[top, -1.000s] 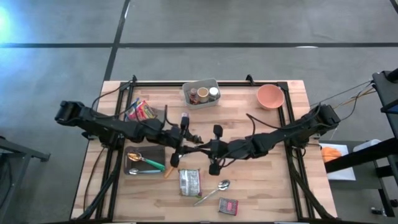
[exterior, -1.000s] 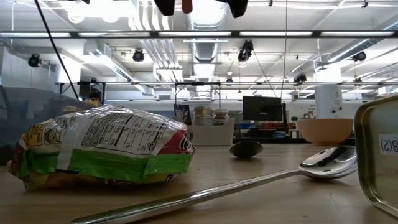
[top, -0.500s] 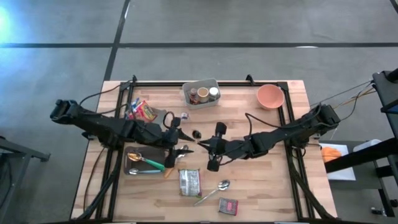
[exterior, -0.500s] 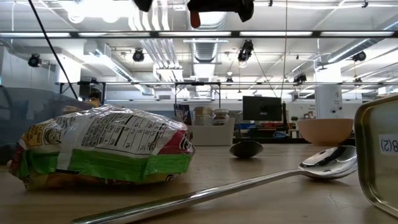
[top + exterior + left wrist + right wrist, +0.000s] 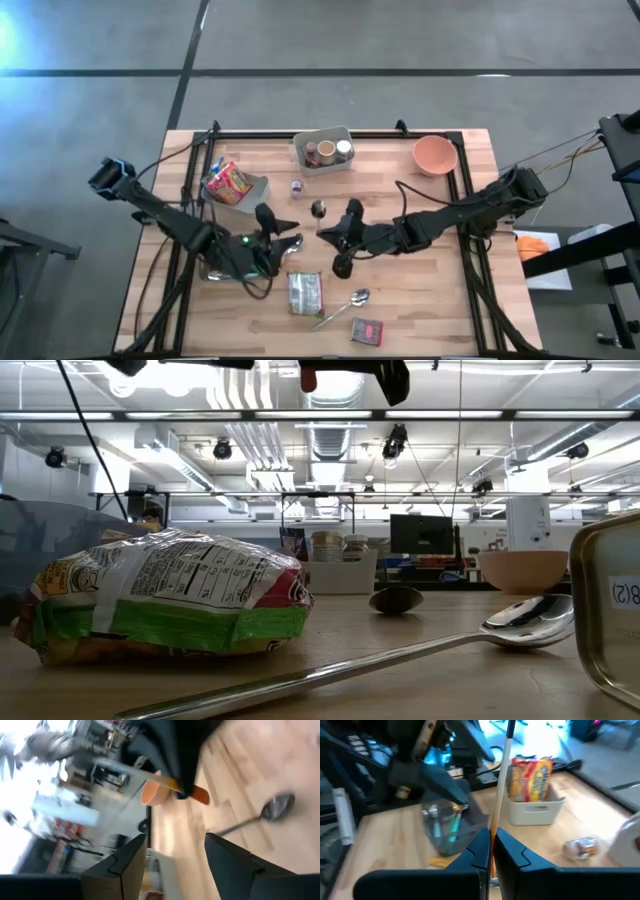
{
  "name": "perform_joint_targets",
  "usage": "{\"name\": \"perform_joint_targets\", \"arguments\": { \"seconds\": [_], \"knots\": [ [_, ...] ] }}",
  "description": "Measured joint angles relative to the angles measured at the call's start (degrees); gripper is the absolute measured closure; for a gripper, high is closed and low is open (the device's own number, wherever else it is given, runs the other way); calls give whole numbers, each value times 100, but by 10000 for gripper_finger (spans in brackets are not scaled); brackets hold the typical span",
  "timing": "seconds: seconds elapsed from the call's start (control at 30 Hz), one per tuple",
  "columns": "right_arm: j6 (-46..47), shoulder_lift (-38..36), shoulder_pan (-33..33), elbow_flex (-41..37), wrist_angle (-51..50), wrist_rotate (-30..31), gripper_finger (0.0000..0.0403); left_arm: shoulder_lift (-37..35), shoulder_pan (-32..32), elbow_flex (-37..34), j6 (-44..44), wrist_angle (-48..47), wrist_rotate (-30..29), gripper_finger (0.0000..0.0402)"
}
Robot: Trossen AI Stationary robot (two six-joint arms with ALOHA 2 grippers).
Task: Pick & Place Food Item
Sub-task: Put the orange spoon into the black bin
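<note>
Wooden table point(image 5: 440, 300), centre: right gripper point(image 5: 492, 842) clenched on thin orange stick point(image 5: 503, 775), perhaps food.
Left gripper point(image 5: 175, 845) spread, empty, just beside. Stick looks light, stiff, brittle; grip near its middle, gently.
</note>
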Motion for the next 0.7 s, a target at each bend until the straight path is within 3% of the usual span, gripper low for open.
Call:
{"name": "perform_joint_targets", "arguments": {
  "seconds": [0.4,0.7],
  "knots": [
    [402,76,-80,-7,-23,-462,395,487,-84,13,3115,845,-666,196],
    [1134,76,-355,-22,-10,-1310,395,480,-82,13,4999,952,-702,196]
  ]
}}
